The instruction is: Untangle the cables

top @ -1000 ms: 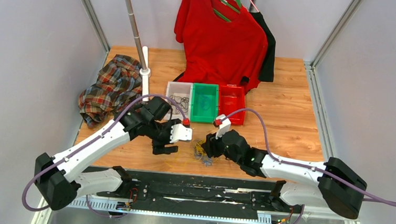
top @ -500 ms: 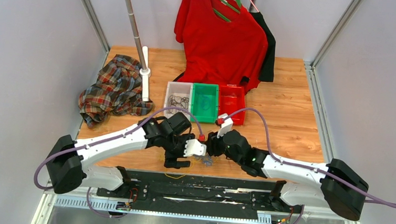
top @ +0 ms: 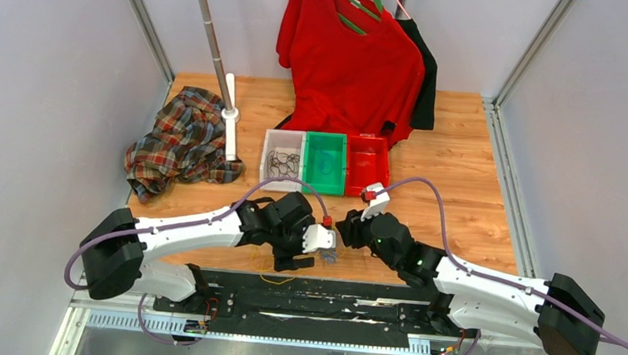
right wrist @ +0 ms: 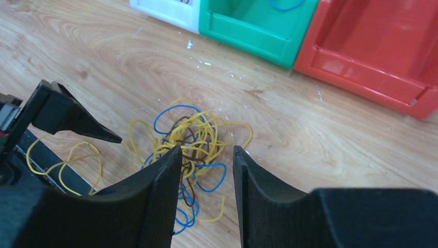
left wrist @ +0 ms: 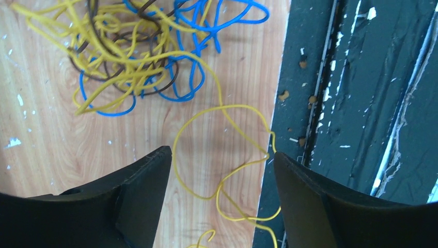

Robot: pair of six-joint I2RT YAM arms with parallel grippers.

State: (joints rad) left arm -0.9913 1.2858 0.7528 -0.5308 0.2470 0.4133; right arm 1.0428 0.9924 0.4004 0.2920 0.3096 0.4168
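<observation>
A tangle of thin yellow, blue and brown cables (right wrist: 191, 137) lies on the wooden table near its front edge; it also shows in the left wrist view (left wrist: 139, 51) and partly in the top view (top: 328, 255). One loose yellow cable (left wrist: 227, 155) trails from it over the table edge. My left gripper (left wrist: 222, 160) is open and empty, with that yellow loop on the table between its fingers. My right gripper (right wrist: 206, 152) is open and empty, just above the near side of the tangle. In the top view the left gripper (top: 295, 258) and right gripper (top: 344, 230) flank the tangle.
Three bins stand behind: white (top: 268, 159) with black cables, green (top: 324, 182) with a blue cable, red (top: 366, 185). A plaid shirt (top: 180, 139) lies at the left by a pole (top: 215, 54). A red shirt (top: 348, 63) hangs at the back. The black base rail (left wrist: 361, 103) borders the table edge.
My left arm has swung right and toward the front edge, coming up beside the tangle. My right gripper has drawn back a little to the right and away from it.
</observation>
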